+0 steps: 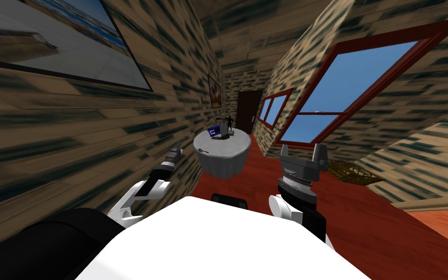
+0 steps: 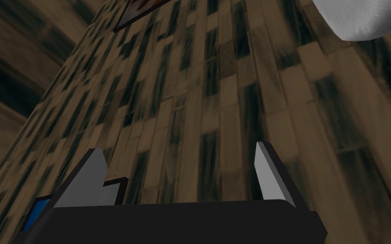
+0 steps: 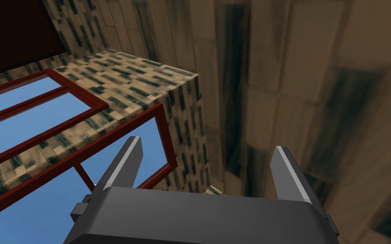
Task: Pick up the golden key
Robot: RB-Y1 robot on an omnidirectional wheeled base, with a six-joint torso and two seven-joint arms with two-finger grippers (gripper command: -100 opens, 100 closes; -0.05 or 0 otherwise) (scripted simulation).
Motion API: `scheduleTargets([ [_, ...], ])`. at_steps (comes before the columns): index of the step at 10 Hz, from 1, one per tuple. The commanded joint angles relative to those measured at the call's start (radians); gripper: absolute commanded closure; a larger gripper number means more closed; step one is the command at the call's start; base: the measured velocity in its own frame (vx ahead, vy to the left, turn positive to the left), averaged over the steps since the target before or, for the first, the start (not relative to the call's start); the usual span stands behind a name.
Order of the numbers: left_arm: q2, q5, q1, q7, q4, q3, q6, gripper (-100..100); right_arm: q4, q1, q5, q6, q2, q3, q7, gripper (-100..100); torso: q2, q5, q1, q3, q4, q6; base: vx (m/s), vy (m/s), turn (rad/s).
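Note:
A small golden key [image 1: 202, 151] lies near the front left edge of a round white table [image 1: 225, 154], some way ahead of me down the hall. My left gripper [image 1: 174, 155] hangs close to the left wall, short of the table, and its fingers [image 2: 267, 171] stand open with nothing between them. My right gripper [image 1: 303, 156] is raised to the right of the table, well apart from it, open and empty, with both fingers [image 3: 288, 173] spread wide.
On the table's far side stand a blue book [image 1: 214, 131] and a small dark and white figure [image 1: 225, 127]. A dark door [image 1: 248, 111] closes the hall's end. A woven basket [image 1: 349, 171] lies on the red floor at the right wall, under the windows.

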Motion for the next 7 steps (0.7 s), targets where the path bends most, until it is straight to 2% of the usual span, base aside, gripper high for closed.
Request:
scheduleTargets([
  [1,0.014,0.006,0.003,-0.001,0.004,0.016,0.05,-100,0.0,0.0,0.0,0.0,0.0,0.0,0.0,0,0.0,0.0,0.0,0.0,0.0,0.0,-0.018,-0.047,-0.02],
  [2,0.045,0.021,0.011,0.001,0.006,0.05,0.078,-100,0.0,0.0,0.0,0.0,0.0,0.0,0.0,0,0.0,0.0,0.0,0.0,0.0,0.0,-0.028,-0.054,-0.051],
  [4,0.045,0.021,0.011,0.001,0.006,0.05,0.112,-100,0.0,0.0,0.0,0.0,0.0,0.0,0.0,0,0.0,0.0,0.0,0.0,0.0,0.0,-0.012,-0.038,-0.011],
  [5,0.077,0.037,0.019,0.002,0.009,0.082,0.151,-100,0.0,0.0,0.0,0.0,0.0,0.0,0.0,0,-0.001,0.0,0.001,0.0,0.0,0.0,-0.011,-0.045,-0.053],
  [6,0.077,0.037,0.019,0.002,0.009,0.082,0.173,-100,0.0,0.0,0.0,0.0,0.0,0.0,0.0,0,-0.001,0.0,0.001,0.0,0.0,0.0,-0.017,-0.043,-0.03],
  [7,0.109,0.054,0.026,0.004,0.011,0.112,0.209,-100,0.0,0.0,0.0,0.0,0.0,0.0,0.0,0,0.0,0.0,0.001,0.0,0.0,0.0,-0.019,-0.057,-0.073],
])
